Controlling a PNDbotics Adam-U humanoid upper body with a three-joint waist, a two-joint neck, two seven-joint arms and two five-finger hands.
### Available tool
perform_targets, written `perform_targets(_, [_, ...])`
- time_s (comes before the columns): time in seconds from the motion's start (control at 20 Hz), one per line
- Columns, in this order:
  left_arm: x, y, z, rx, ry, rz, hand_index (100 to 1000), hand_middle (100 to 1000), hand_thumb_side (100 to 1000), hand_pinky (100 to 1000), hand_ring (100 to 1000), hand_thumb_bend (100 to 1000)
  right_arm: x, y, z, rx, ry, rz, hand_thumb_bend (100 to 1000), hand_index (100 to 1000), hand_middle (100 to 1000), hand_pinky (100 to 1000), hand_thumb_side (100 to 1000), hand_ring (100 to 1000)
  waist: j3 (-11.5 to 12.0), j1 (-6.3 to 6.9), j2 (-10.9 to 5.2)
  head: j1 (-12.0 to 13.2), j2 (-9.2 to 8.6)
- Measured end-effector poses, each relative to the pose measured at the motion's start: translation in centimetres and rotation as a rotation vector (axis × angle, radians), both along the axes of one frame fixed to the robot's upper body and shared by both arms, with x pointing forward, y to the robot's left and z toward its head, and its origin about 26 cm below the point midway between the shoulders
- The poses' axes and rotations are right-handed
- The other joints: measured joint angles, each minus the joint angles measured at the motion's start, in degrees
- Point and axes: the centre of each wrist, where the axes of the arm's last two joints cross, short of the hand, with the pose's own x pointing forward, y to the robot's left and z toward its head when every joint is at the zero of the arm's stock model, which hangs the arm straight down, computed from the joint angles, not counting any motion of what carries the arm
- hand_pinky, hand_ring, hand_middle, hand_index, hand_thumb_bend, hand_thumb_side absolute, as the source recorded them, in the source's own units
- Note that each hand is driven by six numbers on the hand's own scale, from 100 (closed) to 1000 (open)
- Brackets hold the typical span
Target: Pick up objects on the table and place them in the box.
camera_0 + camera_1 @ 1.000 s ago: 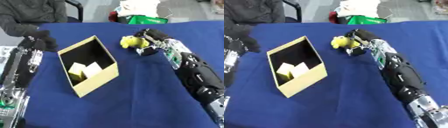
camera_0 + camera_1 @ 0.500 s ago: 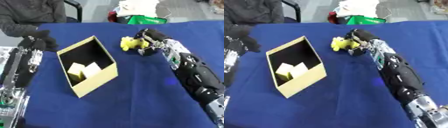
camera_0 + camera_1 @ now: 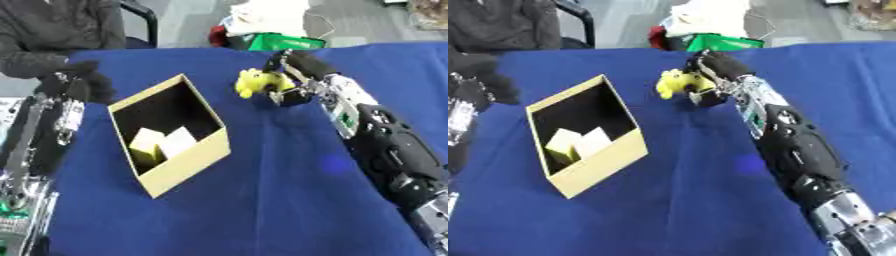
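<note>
A yellow soft toy (image 3: 256,83) sits in my right hand (image 3: 293,80), whose fingers curl round it just above the blue tablecloth, right of the box's far corner. The open cardboard box (image 3: 189,167) stands askew at centre left and holds two pale blocks (image 3: 163,143) on its floor. My right forearm (image 3: 385,145) runs from the lower right up to the toy. My left hand (image 3: 77,84), black, hangs at the left edge beside the box's far left corner, touching nothing that I can see.
The blue tablecloth (image 3: 289,200) covers the table. A green box with white cloth on it (image 3: 278,38) lies at the far edge. A person's dark sleeve (image 3: 44,50) rests at the far left corner, close to my left hand.
My right hand with the yellow toy has edged slightly up and left toward the box. The box and my left arm have stayed put.
</note>
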Motion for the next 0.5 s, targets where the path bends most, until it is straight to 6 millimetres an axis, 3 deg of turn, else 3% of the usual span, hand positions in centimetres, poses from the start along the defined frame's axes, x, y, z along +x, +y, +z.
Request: perform_targets(0.5, [-0.1,0.0,-0.2,0.003,0.002,-0.003,823,620,682,634,650,108,-2.2,5.6,4.0,-0.026,-0.041,0.290,100,454,261,723,100,737,0.87,-0.35,-1.40,-0.82,0.04])
